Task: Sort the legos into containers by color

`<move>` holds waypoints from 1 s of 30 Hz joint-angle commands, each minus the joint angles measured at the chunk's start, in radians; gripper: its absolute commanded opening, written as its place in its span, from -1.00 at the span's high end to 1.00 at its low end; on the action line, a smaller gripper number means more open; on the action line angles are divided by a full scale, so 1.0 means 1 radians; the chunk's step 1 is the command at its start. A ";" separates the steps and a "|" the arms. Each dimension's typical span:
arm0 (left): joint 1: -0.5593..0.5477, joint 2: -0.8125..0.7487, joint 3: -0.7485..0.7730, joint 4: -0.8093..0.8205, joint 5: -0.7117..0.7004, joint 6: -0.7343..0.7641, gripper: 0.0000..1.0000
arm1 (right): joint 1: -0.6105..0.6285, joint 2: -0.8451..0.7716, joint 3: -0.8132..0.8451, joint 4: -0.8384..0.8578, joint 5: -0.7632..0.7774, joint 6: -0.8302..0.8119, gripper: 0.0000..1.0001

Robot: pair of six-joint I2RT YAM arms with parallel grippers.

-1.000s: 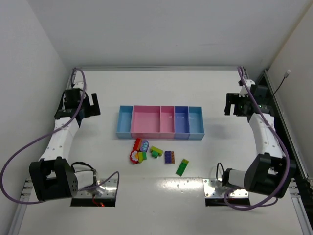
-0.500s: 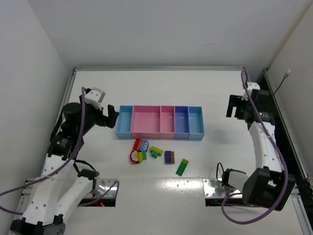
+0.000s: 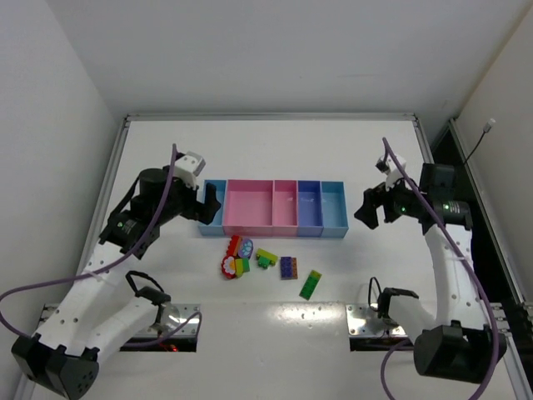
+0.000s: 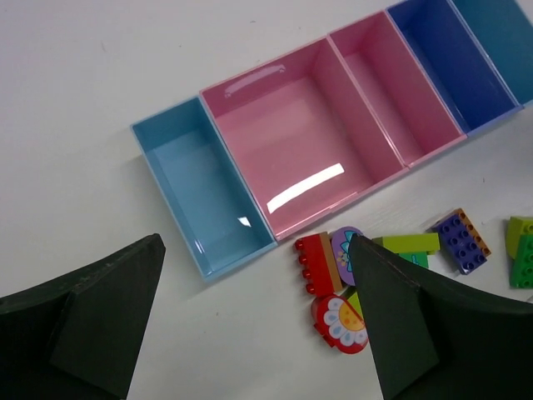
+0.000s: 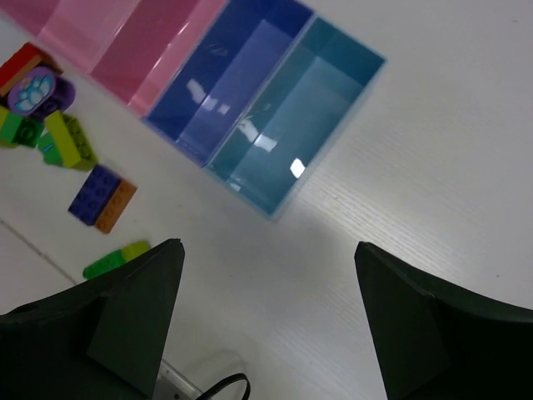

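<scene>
A glossy white flat bench [image 3: 275, 150] is enclosed by plain white wall panels [image 3: 275, 50] at the back and both sides. Its far edge is trimmed by a thin silver metal strip [image 3: 266, 117]. Overhead light is reflected as speckled glare [image 3: 283, 310] near the front.

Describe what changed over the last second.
The open black left gripper swung inward to the left end of the row of blue and pink plastic bins, the open black right gripper toward its right end. Nothing grasped. The small coloured studded bricks and bins stayed put.
</scene>
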 commanded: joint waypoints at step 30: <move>0.301 0.146 0.151 0.034 -0.290 -0.277 -1.00 | 0.821 0.201 0.093 -0.277 0.167 -0.834 -0.34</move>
